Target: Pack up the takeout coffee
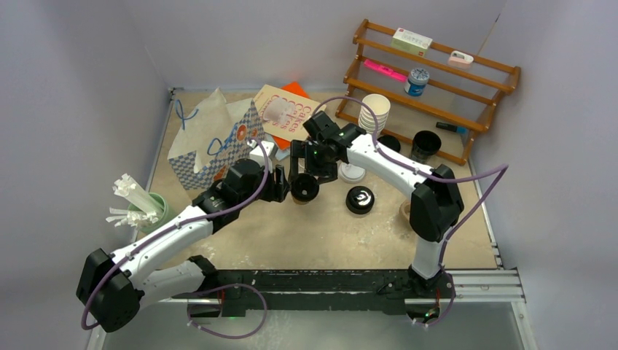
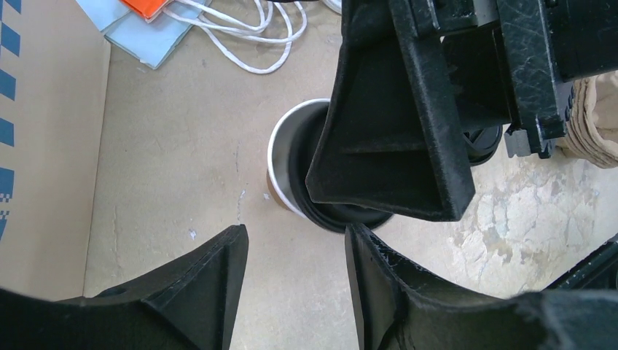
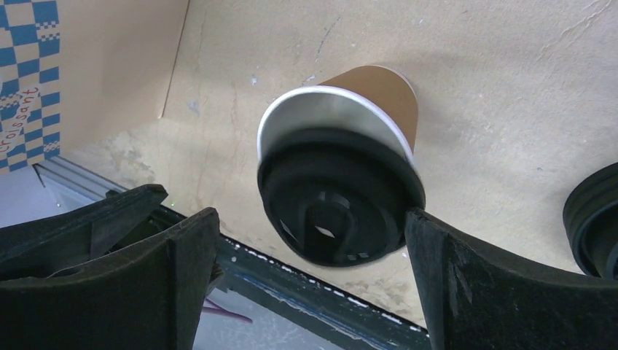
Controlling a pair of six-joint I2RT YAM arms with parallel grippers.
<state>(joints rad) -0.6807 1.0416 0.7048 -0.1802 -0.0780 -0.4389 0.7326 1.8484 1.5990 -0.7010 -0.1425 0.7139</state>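
Note:
A brown paper coffee cup [image 1: 304, 189] with a white rim stands on the table's middle. A black lid [image 3: 335, 211] lies crooked on it, pushed off-centre so part of the cup's mouth [image 3: 328, 117] shows. My right gripper [image 3: 307, 219] hangs over it, open, the lid between its fingers and its right finger [image 3: 466, 284] touching the lid's edge. My left gripper [image 2: 293, 233] is open and empty, its tips just short of the cup [image 2: 288, 157]. A second black lid [image 1: 359, 199] lies loose on the table. A lidless black cup [image 1: 425, 144] stands by the rack.
A blue-checked paper bag [image 1: 215, 142] stands behind the left arm. A white lid [image 1: 351, 173], a stack of white cups [image 1: 374, 113] and a wooden rack [image 1: 437, 80] are at the back right. A green cup of straws [image 1: 138, 208] is at the left. A pulp carrier [image 2: 594, 120] lies to the right.

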